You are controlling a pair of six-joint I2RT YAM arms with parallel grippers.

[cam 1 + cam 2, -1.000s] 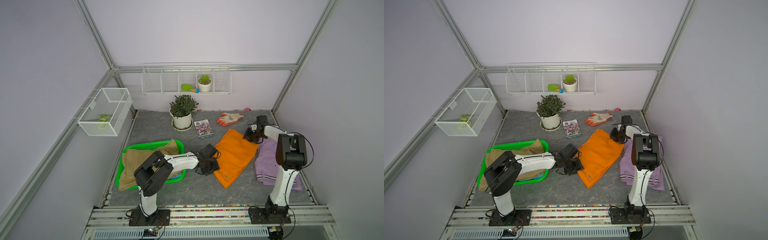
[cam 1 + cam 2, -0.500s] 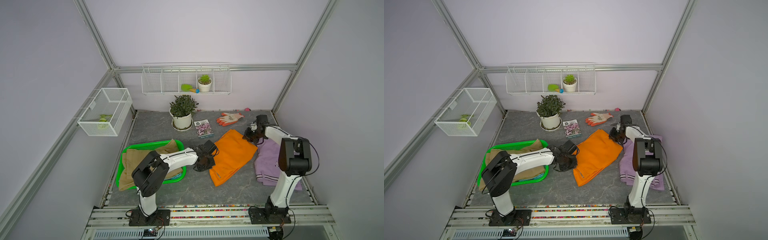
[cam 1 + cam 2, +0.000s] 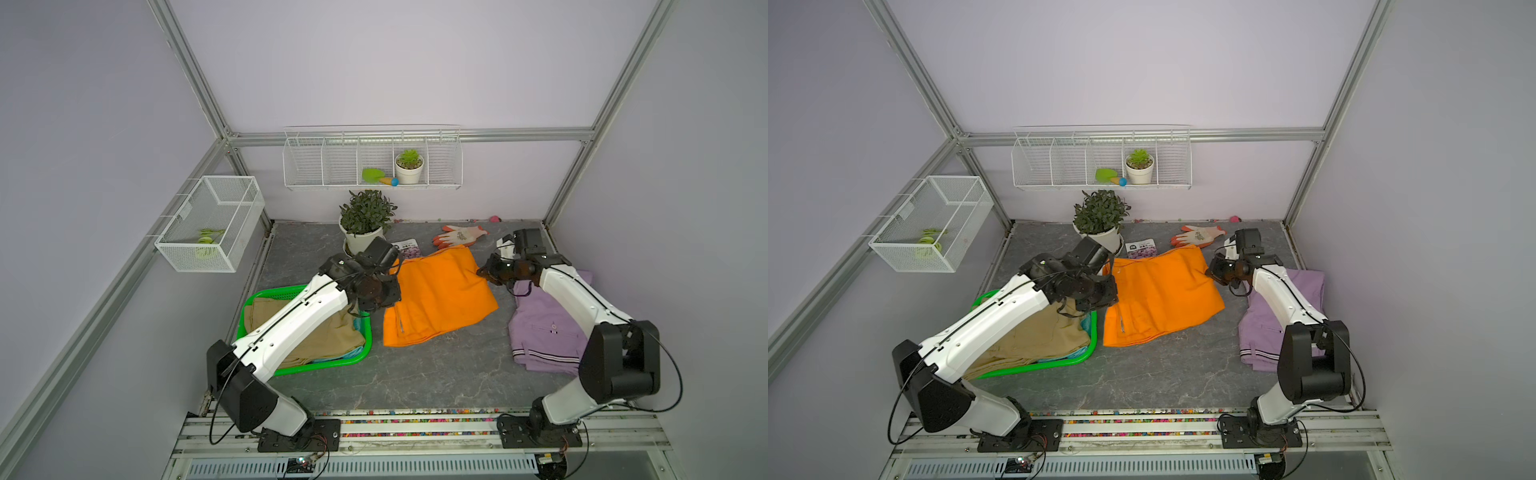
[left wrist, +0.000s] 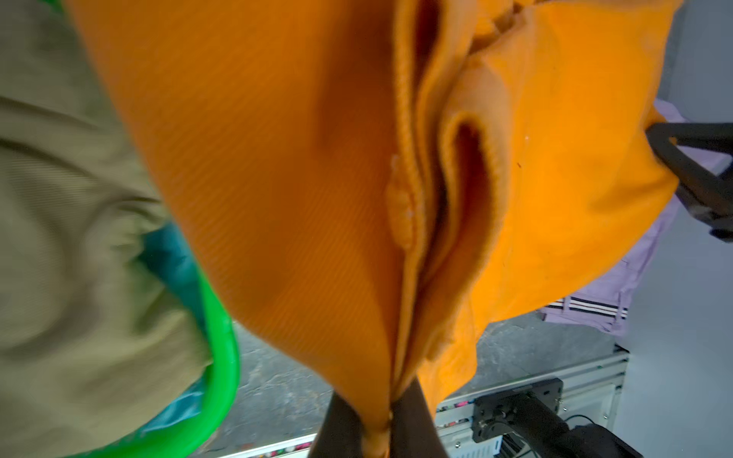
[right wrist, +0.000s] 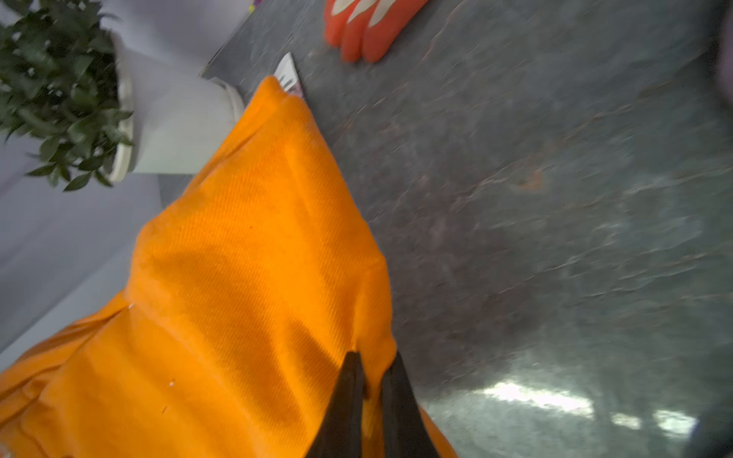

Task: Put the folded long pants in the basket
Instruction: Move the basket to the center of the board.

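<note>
The left tool (image 4: 377,430) is clamped on a bunched edge of the orange pants (image 4: 277,158), with cloth squeezed between its dark fingers (image 4: 412,424). The right tool (image 5: 371,380) is pinched on the opposite corner of the same pants, its fingers nearly together with a thin fold between them. In both top views the orange pants (image 3: 440,299) (image 3: 1163,299) stretch between the two tools, just beside the basket (image 3: 324,365) and outside it (how much of the cloth touches the table (image 3: 436,374) I cannot tell).

The basket (image 3: 1038,368) holds the khaki pants (image 3: 328,338) on top, which overhang its rim. A strip of the teal pants (image 4: 170,253) shows under them at the rim nearest the orange pair. The lilac pants (image 3: 544,332) lie flat on the table, well apart from the basket, beyond the orange pair and partly under the right arm.

Well behind the basket, a wire rack (image 3: 324,166) on the back wall holds a small potted plant (image 3: 409,166) and a green scoop (image 3: 374,175). A mesh basket (image 3: 212,224) on the side wall holds something pale green, too small to name.
</note>
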